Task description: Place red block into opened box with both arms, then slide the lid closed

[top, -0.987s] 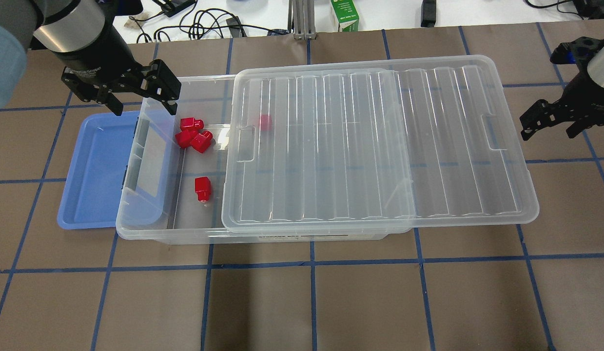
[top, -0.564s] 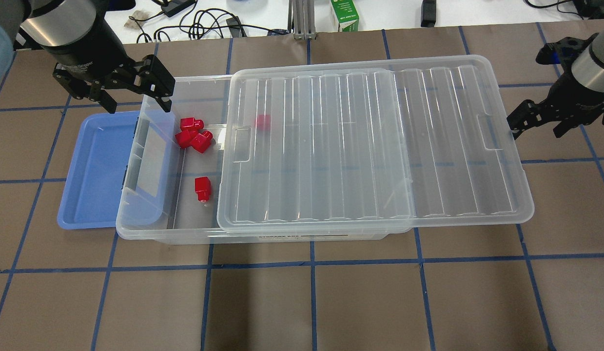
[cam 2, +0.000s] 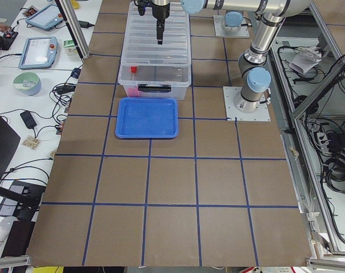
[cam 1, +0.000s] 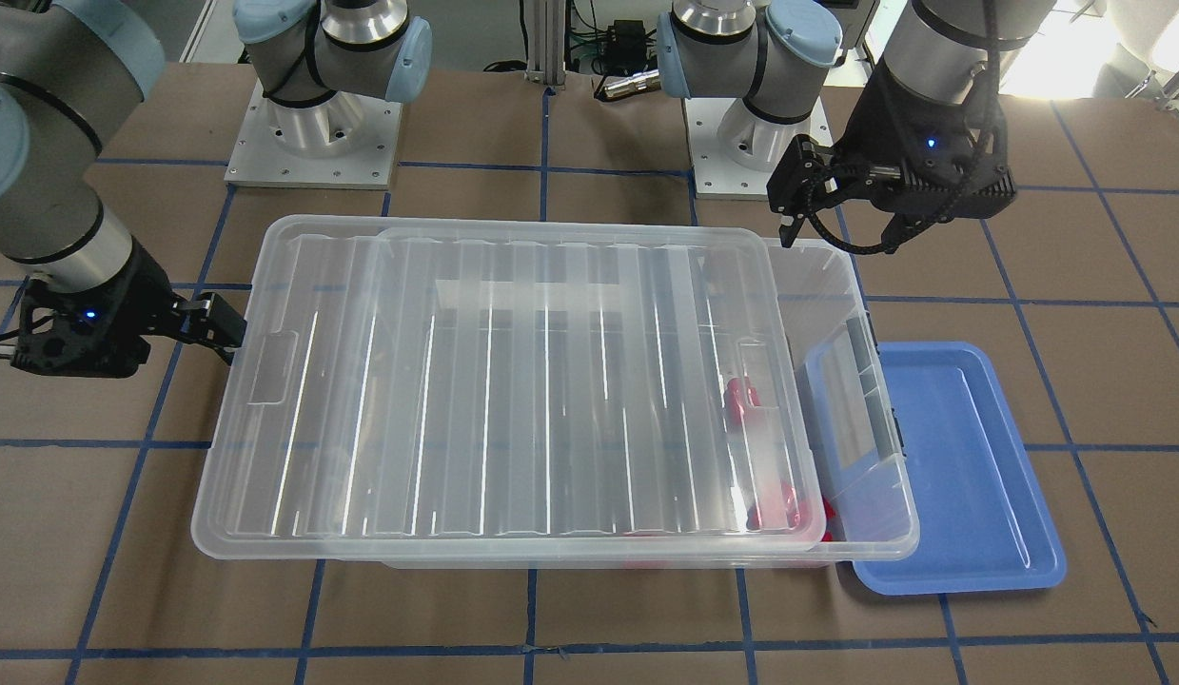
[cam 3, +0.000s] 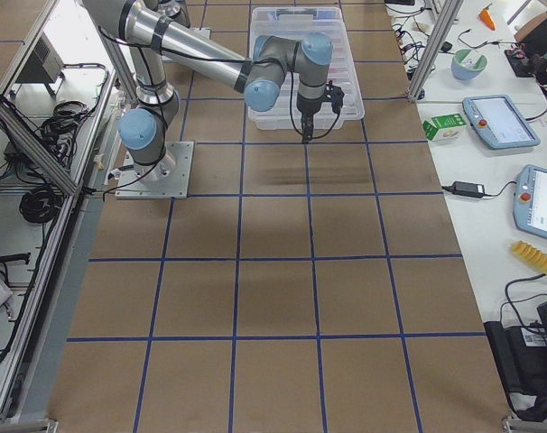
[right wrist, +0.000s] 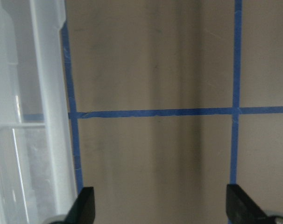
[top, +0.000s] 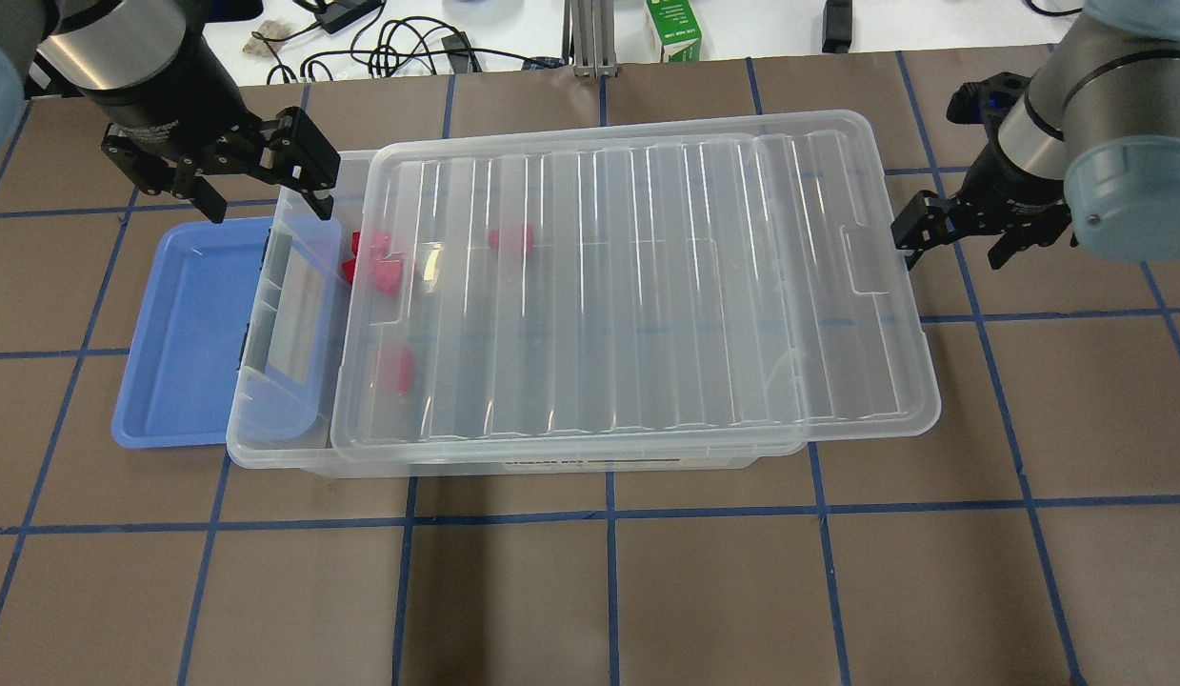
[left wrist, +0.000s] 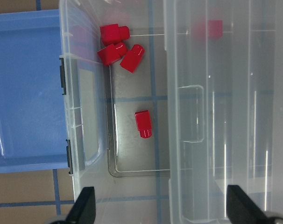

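Observation:
Several red blocks (left wrist: pixel 143 123) lie on the floor of the clear box (top: pixel 277 448), near its left end; in the overhead view most show faintly through the lid (top: pixel 647 286). The ribbed lid rests on the box, covers all but a strip at the left end, and overhangs the right end. My left gripper (top: pixel 269 202) hovers open above the box's far left corner with nothing between its fingers (left wrist: pixel 83 207). My right gripper (top: pixel 953 250) is open, one finger against the lid's right short edge (right wrist: pixel 48 93).
A shallow blue tray (top: pixel 185 333) sits against the box's left end, partly under its rim. A green carton (top: pixel 673 29) and cables (top: pixel 399 48) lie beyond the table's far edge. Brown table with blue tape lines stretches in front of the box.
The lid has slid left over the box and now covers most of the red blocks. My right gripper moved left with the lid's right end. My left gripper barely moved.

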`<state>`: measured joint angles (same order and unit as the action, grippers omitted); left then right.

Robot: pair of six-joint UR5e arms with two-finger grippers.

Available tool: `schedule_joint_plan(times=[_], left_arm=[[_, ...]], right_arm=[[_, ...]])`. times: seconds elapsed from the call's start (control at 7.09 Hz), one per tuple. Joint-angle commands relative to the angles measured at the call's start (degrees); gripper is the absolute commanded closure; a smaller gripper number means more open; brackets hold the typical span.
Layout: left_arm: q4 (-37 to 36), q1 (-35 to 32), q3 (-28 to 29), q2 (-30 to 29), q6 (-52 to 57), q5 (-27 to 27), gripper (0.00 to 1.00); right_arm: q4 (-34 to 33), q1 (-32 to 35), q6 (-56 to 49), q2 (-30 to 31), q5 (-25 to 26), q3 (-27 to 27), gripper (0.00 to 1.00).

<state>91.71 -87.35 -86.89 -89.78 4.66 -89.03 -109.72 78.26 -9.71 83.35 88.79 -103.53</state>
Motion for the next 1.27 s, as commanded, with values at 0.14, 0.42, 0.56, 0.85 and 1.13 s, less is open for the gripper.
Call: schedule_joint_plan(times=[0.14,0.42,0.56,0.85,1.13], left_arm=[[-0.1,0.0,-0.1,0.0,0.0,-0.1,0.0],[-0.1,-0.1,-0.1,0.1,0.0,-0.1,0.0],[-0.2,-0.1,-0.1,0.1,0.0,-0.1,0.0],[0.0,-0.1,-0.1,0.2,0.0,-0.1,0.0],[0.0,-0.1,0.0,0.3,0.0,-0.1,0.0]], right_arm=[[-0.8,4.9,7.0,-0.1,-0.4,0.7,0.0],[-0.9,5.0,7.0,0.0,-0.3,0.9,0.0],[-0.8,5.0,6.4,0.0,-0.5,3.6,0.0],[11.0,8.9,7.3,1.2,-0.2,15.0,0.0],[22.3,12.9,17.8,1.6,-0.2,24.8,0.0]])
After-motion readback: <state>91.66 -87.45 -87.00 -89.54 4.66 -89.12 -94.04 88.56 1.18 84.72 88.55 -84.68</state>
